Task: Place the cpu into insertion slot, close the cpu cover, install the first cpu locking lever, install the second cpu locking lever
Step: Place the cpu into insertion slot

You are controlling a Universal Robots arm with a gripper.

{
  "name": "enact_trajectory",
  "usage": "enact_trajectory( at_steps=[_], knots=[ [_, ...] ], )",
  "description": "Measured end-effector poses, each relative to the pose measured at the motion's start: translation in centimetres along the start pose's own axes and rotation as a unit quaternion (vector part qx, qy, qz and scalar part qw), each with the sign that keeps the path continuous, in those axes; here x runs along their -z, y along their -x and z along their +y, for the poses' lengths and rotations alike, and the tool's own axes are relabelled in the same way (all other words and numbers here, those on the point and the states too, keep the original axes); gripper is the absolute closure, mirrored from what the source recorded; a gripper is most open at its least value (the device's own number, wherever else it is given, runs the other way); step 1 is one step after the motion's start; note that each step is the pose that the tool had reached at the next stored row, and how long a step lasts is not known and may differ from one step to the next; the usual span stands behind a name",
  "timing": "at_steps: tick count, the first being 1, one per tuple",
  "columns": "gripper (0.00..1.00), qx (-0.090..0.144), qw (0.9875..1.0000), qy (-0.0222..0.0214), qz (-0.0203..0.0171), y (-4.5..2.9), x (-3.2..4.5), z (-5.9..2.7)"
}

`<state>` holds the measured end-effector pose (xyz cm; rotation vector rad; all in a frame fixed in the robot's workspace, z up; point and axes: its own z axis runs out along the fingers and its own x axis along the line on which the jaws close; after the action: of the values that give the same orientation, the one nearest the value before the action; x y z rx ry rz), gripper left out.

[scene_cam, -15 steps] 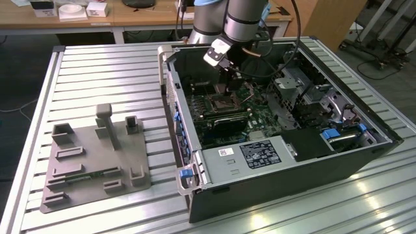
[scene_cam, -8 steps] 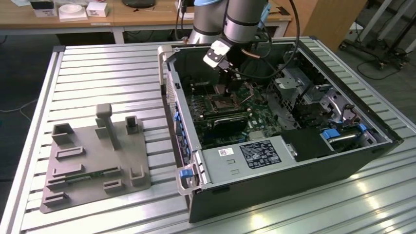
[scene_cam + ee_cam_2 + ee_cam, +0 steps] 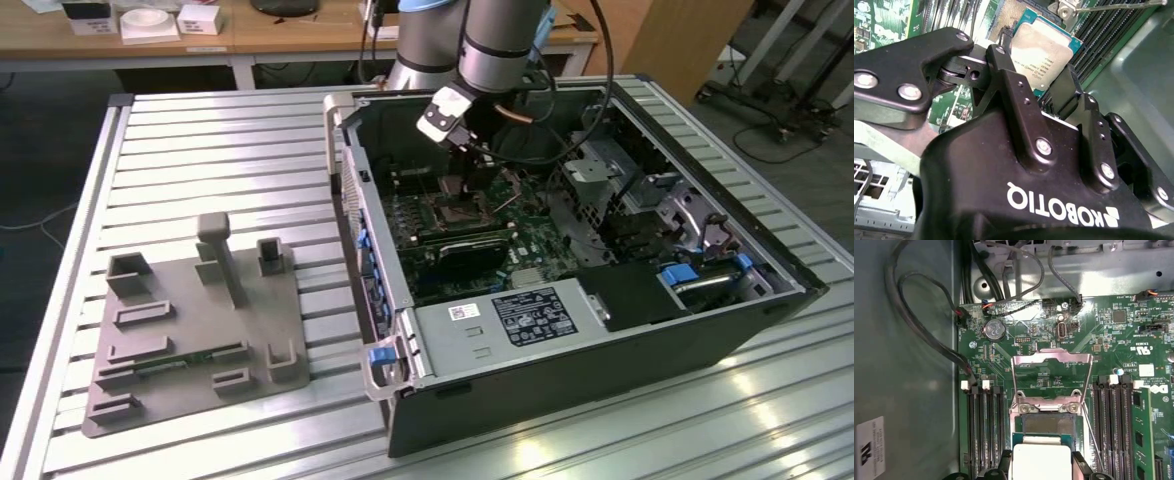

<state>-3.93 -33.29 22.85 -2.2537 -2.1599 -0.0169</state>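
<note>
My gripper point(image 3: 1036, 70) is shut on the cpu point(image 3: 1043, 47), a flat square chip with a silvery top, one black finger on each of two opposite edges. In the first wrist view the cpu point(image 3: 1041, 462) hangs just off the near edge of the insertion slot point(image 3: 1046, 424), whose dark centre lies bare. The cpu cover point(image 3: 1051, 360), a thin metal frame, is swung open and lies back on the green board beyond the slot. A thin wire locking lever point(image 3: 1093, 437) stands free beside the slot. In the exterior view the gripper point(image 3: 461, 185) reaches down into the open computer case above the insertion slot point(image 3: 447, 215).
Black memory slots point(image 3: 984, 435) flank the socket on both sides, and more of them point(image 3: 1114, 430) lie opposite. Cables point(image 3: 929, 335) run along the case wall. A white-labelled grey box point(image 3: 527, 315) sits at the case front. A grey fixture plate point(image 3: 187, 330) lies on the table at the exterior view's left.
</note>
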Motion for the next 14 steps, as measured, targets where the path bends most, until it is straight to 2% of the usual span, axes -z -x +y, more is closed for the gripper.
enact_trajectory(
  at_steps=[11, 14],
  knots=[
    [0.46, 0.014, 0.9999, -0.0004, -0.0003, 0.17, -1.56, 0.31],
    [0.46, 0.015, 0.9999, -0.0004, -0.0007, 0.49, -1.83, 0.33]
  ],
)
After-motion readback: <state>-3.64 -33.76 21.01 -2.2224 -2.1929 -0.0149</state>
